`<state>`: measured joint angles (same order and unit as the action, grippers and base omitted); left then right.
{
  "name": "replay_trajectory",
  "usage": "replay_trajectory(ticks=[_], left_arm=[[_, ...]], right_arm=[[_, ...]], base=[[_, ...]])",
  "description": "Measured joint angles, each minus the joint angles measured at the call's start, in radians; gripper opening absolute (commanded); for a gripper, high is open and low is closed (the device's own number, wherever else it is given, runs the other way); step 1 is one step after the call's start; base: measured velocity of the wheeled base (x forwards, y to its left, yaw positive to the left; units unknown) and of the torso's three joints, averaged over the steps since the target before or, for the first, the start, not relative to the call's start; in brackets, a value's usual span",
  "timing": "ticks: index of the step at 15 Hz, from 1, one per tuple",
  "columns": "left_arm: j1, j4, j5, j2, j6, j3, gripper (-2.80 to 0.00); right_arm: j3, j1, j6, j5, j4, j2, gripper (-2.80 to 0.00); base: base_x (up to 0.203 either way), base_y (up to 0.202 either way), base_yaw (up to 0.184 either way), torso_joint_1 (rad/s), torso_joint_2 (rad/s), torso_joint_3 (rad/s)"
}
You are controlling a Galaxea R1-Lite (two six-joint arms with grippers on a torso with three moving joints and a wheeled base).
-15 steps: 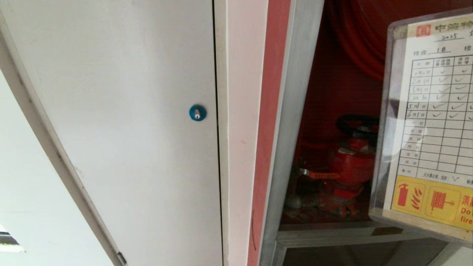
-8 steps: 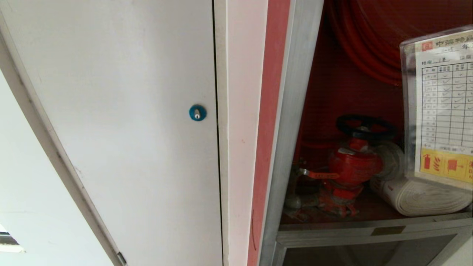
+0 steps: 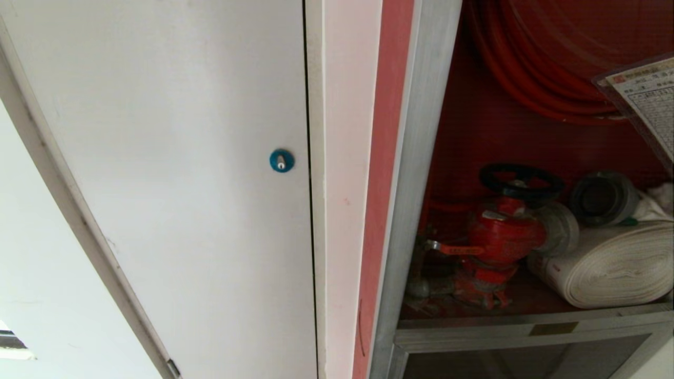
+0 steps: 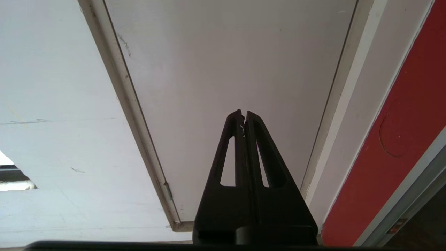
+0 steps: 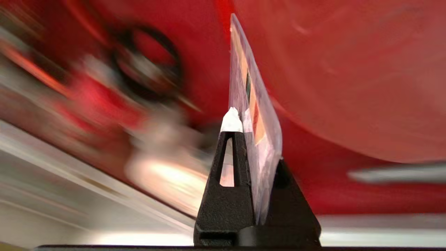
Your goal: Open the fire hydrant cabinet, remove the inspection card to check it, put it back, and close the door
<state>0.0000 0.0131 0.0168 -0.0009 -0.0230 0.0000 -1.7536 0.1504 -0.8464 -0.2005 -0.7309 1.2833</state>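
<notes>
**Card in the claw, going back in the cabinet**

The biggest thing on the left is a plain white door [image 3: 158,184] with a small blue lock [image 3: 281,160]. It is not part of the job.

On the right is the cabinet [image 3: 421,158]. It has a silver frame and is red inside. It stands open, so the first step looks done. Its glass door is not in any picture.

Up at the top of the cabinet hangs a red hose reel [image 3: 532,63]. Low down on the right lies a rolled white hose [image 3: 611,268]. Just left of it stands the red valve [image 3: 500,237] with a black wheel [image 3: 521,180] on top.

The card [image 3: 647,100] shows at the far right edge, up high in front of the reel. It is tilted, and only a corner of it can be seen from the head. It has a grid of little boxes on it.

The right claw [image 5: 248,120] is pinched tight on the card's lower edge, and the card sticks up from between its fingers [image 5: 231,122]. Red cabinet is all around it, blurred.

The left claw [image 4: 244,113] is closed with nothing in it. It is parked in front of the white door.

So the card is out and in the claw. I think checking is over or nearly over. What is left: put the card down inside, let go, pull the arm out, and close the door.
</notes>
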Motion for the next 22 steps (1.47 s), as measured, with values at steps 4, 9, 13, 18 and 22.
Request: replay_trajectory(ticks=[4,9,13,18,22], left_arm=[[0.0,0.0,0.0,0.0,0.0,0.0,-2.8],[0.0,0.0,0.0,0.0,0.0,0.0,-2.8],[0.0,0.0,0.0,0.0,0.0,0.0,-2.8],[0.0,0.0,0.0,0.0,-0.001,0.0,-2.8],[0.0,0.0,0.0,0.0,0.0,0.0,-2.8]], right_arm=[[-0.019,0.032,-0.281,-0.057,0.005,0.042,-2.8],[0.024,0.153,-0.357,-0.072,0.02,0.114,-2.8],[0.181,0.177,-0.41,-0.105,0.243,0.148,-2.8],[0.363,0.178,-0.506,-0.107,0.573,0.194,-2.8],[0.426,0.176,-0.53,-0.101,0.625,0.208,-2.8]], base=[[0.0,0.0,0.0,0.0,0.0,0.0],[0.0,0.0,0.0,0.0,0.0,0.0],[0.0,0.0,0.0,0.0,0.0,0.0],[0.0,0.0,0.0,0.0,0.0,0.0],[0.0,0.0,0.0,0.0,0.0,0.0]])
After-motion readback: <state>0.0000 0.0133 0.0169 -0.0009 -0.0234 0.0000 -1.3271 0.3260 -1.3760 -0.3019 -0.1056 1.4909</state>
